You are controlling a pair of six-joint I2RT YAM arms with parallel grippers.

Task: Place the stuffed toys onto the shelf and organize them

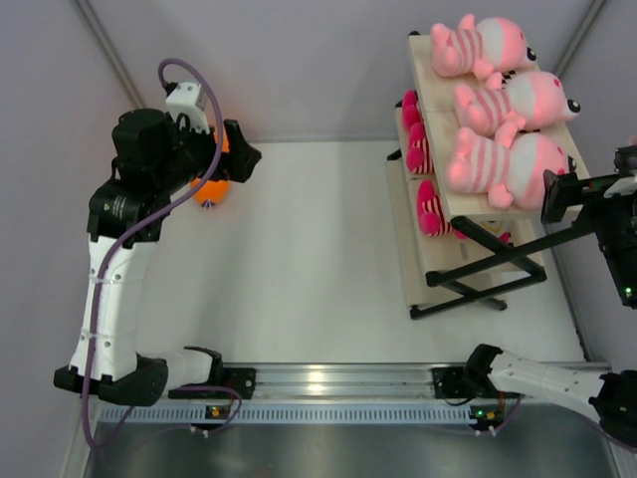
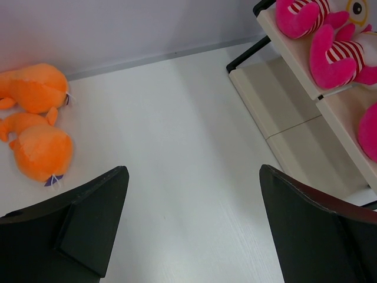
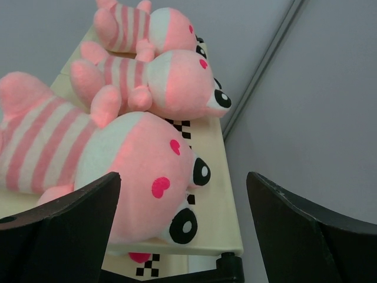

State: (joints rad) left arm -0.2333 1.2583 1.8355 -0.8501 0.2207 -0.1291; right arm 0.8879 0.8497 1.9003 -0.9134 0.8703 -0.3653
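Left wrist view, left end effector [image 2: 191,227]: jaws spread to their widest, nothing between them, bare tabletop [image 2: 177,135] underneath.
Left target: the near orange toy [image 2: 42,154] and the far orange toy [image 2: 34,88] lie touching each other on the tabletop close to the back wall [image 2: 118,29]. Both sit ahead of the jaws and off to their left, well apart from the shelf [image 2: 277,100].
Right wrist view, right end effector [image 3: 184,194]: jaws wide apart and holding nothing. It hovers just beside the head of the nearest top-board toy; whether it touches cannot be told.
Top board: three pale-pink toys [image 3: 118,159] lie side by side, each touching its neighbour. Their heads rest over the checkered strip [image 3: 179,127].
Lower tiers: hot-pink toys [image 1: 418,149] are lined up on the boards below. The lowest board shows bare wood.
Task status (judgement): only the two orange toys lie off the shelf, and the bare lowest board is the likely place for them.
Handling (judgement): plush is light, soft and compressible, and not fragile. The fuzzy fabric should give good friction, but the body will squash and sag in the jaws.
Grasp point (judgement): close across the fullest part of the round body of the near orange toy, pressing in deep. Avoid limbs and the small tag.
Risk (judgement): a shallow pinch may catch only the fabric and slip, and the touching neighbour may be dragged along.
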